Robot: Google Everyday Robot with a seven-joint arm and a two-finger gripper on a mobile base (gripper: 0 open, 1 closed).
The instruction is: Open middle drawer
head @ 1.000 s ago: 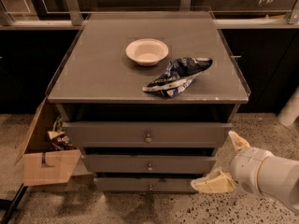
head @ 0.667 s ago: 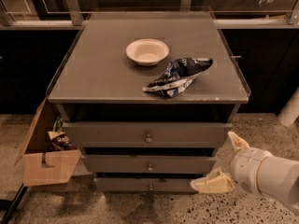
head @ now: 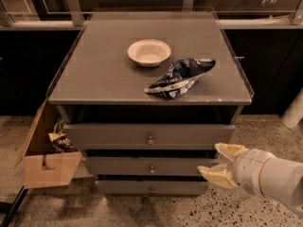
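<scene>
The grey cabinet (head: pixel 94 86) has three drawers stacked at its front. The middle drawer (head: pixel 118 166) is a grey flat front with a small round knob (head: pixel 151 170) at its centre. It sits between the tallest top drawer (head: pixel 109 135) and the narrowest bottom drawer (head: pixel 123 187). My gripper (head: pixel 221 162) is at the lower right, in front of the middle drawer's right end, well to the right of the knob. Its two cream fingers (head: pixel 216 175) are spread apart and hold nothing.
A white bowl (head: pixel 149 51) and a blue-and-white crumpled bag (head: pixel 179 75) lie on the cabinet top. An open cardboard box (head: pixel 45 162) with scraps stands on the speckled floor at the left. A white post (head: pixel 293 110) is at the right edge.
</scene>
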